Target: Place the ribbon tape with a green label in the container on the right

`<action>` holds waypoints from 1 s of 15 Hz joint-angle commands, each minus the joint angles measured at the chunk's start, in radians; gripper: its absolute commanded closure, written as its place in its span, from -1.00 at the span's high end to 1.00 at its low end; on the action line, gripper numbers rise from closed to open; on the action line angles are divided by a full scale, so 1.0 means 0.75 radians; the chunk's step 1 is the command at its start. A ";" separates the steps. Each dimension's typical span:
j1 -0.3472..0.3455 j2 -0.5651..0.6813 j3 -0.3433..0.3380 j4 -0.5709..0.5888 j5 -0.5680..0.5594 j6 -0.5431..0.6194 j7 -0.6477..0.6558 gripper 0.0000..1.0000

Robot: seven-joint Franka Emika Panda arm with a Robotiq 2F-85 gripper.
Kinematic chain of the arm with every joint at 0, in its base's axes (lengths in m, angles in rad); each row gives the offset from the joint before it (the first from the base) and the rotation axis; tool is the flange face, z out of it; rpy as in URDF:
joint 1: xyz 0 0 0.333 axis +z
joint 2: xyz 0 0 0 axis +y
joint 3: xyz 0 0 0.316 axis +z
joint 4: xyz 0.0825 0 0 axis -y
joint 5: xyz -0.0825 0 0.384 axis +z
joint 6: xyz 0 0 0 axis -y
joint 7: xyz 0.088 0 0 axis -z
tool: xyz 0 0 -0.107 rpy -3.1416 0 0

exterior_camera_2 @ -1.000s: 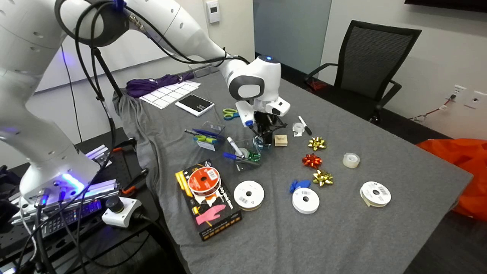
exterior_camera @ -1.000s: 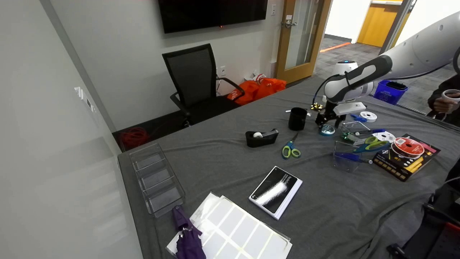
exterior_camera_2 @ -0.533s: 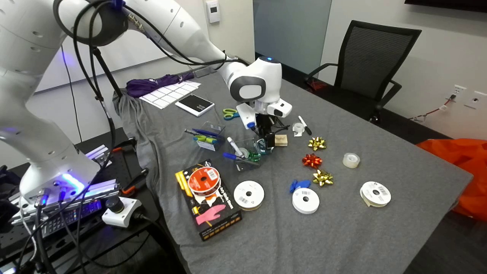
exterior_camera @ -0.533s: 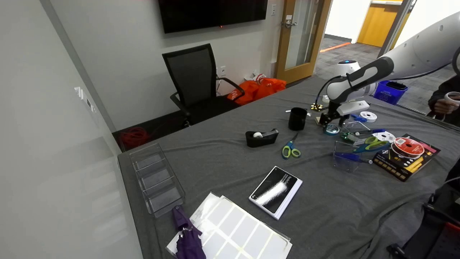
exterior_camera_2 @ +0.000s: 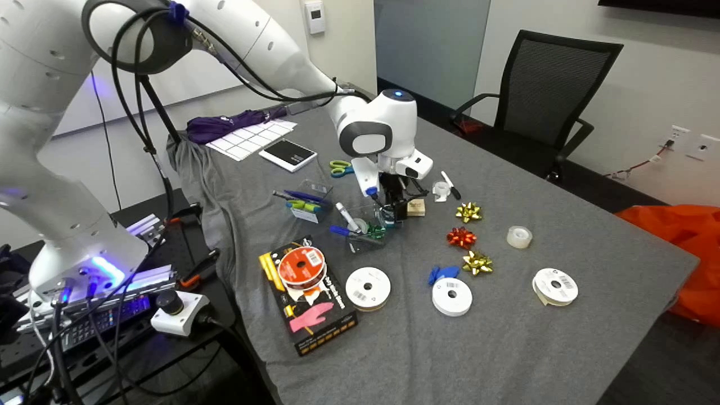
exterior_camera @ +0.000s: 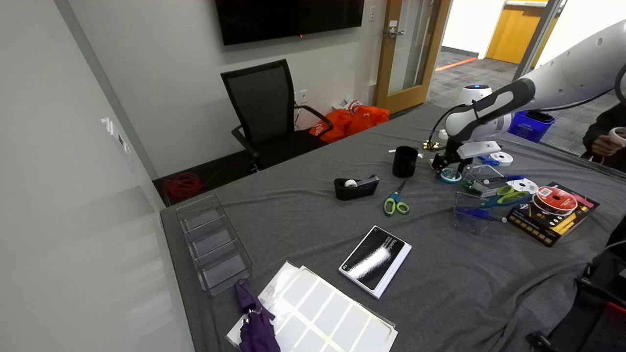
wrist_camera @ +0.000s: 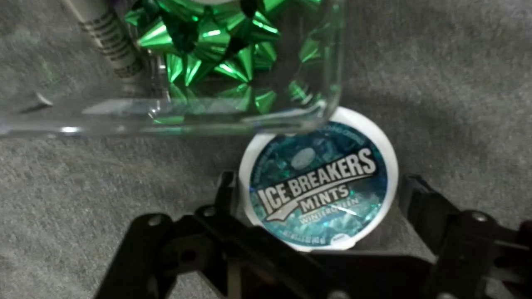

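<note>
The green-labelled round thing is a flat tin with a teal face reading Ice Breakers Mints. It lies low by the table cloth, also in both exterior views. No ribbon spool with a green face shows. My gripper is open and straddles the tin. The left fingertip is almost against the tin's edge; a thin gap shows at the right finger. The corner of a clear container overlaps the tin's far edge; whether they touch I cannot tell. It holds a green bow.
A wooden block is beside the gripper. A clear holder has pens and scissors. A black cup and scissors lie close by. A clear divided tray stands far off. White spools lie on the table.
The gripper and tin have shifted a little toward the clear container with the green bow, mostly in the earlier half second. Since then the arm has barely moved.
</note>
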State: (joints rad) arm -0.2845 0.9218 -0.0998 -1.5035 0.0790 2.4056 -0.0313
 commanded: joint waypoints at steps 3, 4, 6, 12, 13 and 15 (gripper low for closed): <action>-0.046 0.015 0.045 -0.018 0.039 0.058 -0.077 0.46; -0.044 0.011 0.043 -0.020 0.037 0.047 -0.075 0.32; -0.042 0.002 0.041 -0.025 0.037 0.040 -0.069 0.22; -0.031 -0.095 0.030 -0.105 0.043 0.021 -0.038 0.22; -0.029 -0.115 0.028 -0.119 0.045 0.015 -0.032 0.22; -0.038 -0.186 0.036 -0.170 0.068 0.006 -0.032 0.22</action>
State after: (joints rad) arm -0.2993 0.8908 -0.0851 -1.5307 0.0992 2.4260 -0.0453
